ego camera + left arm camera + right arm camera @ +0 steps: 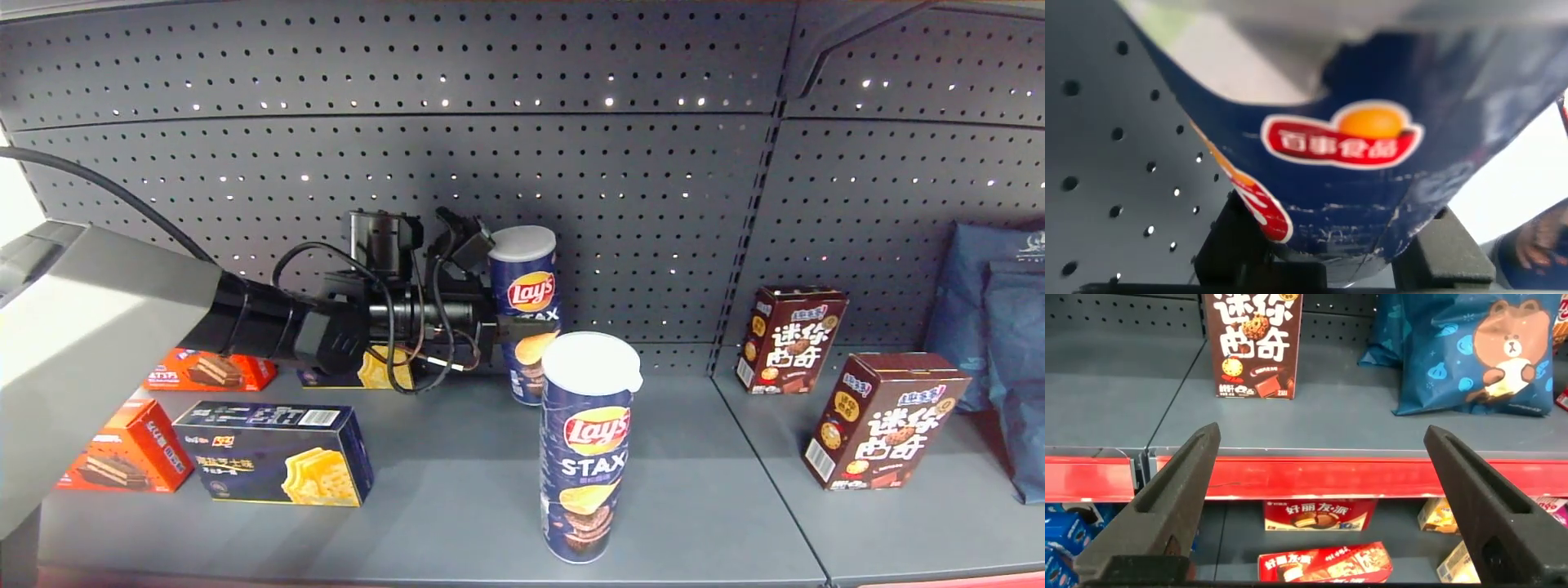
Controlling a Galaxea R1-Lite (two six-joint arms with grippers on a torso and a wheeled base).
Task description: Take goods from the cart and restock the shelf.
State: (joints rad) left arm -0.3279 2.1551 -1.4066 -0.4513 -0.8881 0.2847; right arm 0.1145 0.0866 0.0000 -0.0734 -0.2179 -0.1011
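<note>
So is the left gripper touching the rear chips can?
Touching. In the head view the left gripper clasps the rear chips can mid-body; the left wrist view shows it wedged between the fingers.

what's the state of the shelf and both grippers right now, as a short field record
left gripper: shut on rear chip can, can upright near the pegboard back
front chip can: upright on shelf, nearer the front, apart from the rear one
right gripper: open, empty, facing the red shelf edge
left of cans: dark blue cracker box, orange boxes
right of cans: brown cookie boxes, blue bags
</note>
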